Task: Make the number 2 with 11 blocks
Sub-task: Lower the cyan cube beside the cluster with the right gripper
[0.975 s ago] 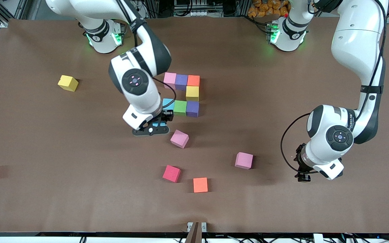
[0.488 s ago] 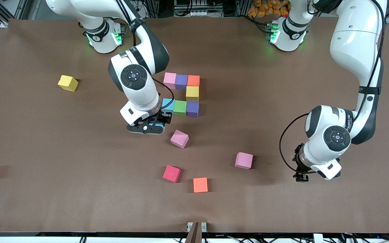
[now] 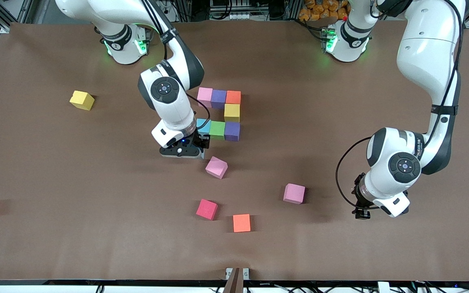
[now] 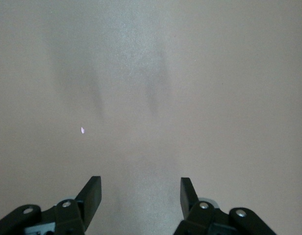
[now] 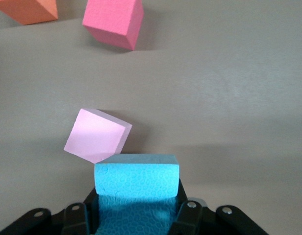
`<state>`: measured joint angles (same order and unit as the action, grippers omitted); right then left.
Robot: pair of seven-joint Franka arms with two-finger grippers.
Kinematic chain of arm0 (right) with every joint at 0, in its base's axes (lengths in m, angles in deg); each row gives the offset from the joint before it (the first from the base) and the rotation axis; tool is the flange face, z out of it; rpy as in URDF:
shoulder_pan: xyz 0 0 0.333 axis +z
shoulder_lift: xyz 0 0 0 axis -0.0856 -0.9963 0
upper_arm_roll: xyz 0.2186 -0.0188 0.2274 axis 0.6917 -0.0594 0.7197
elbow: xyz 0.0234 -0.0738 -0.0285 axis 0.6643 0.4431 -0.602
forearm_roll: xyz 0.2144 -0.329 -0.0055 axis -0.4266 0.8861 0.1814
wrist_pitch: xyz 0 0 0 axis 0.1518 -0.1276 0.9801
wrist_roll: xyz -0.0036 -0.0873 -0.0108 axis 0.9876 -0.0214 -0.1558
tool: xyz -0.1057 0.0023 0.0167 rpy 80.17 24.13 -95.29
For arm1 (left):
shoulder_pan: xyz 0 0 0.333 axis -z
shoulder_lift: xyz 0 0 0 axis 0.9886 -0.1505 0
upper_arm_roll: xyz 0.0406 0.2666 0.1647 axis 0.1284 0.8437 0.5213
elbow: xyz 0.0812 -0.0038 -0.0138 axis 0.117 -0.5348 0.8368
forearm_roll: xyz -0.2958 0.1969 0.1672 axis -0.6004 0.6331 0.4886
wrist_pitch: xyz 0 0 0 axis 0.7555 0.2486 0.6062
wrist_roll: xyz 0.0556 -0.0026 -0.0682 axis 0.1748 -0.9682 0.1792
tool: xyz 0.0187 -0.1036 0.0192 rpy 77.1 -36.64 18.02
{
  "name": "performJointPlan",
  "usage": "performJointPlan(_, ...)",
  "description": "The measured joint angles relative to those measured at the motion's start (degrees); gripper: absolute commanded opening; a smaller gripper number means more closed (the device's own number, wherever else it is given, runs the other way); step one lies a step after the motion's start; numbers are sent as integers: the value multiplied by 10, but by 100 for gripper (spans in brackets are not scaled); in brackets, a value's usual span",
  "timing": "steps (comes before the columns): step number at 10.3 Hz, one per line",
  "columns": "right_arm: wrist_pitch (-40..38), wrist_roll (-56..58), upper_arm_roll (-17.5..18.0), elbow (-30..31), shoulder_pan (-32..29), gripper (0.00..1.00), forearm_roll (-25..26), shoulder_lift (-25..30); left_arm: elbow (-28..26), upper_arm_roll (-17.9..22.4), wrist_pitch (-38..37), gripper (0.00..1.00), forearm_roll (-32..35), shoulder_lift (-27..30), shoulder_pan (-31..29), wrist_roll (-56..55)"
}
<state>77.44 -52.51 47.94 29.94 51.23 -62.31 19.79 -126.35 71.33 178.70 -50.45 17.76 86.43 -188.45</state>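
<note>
My right gripper (image 3: 185, 151) clasps a blue block (image 5: 136, 177) at six o'clock of the light-blue block (image 3: 203, 124) ending the row, a pink block (image 3: 216, 167) beside it, while my left gripper (image 4: 140, 196) waits with fingers parted over bare table (image 4: 190, 73).

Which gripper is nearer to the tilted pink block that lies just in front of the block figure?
Right. The right gripper, shut on a blue block, is right beside the tilted pink block. The left gripper waits open over bare table at the left arm's end.
</note>
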Motion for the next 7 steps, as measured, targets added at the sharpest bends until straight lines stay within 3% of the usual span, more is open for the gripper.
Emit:
performJointPlan(3,70,-1,13,62,7,0,1,0,0,0,1,73,0,-1,3,0)
performJointPlan(7,99,-2,15,80,13,0,16,0,0,0,5,73,0,-4,4,0)
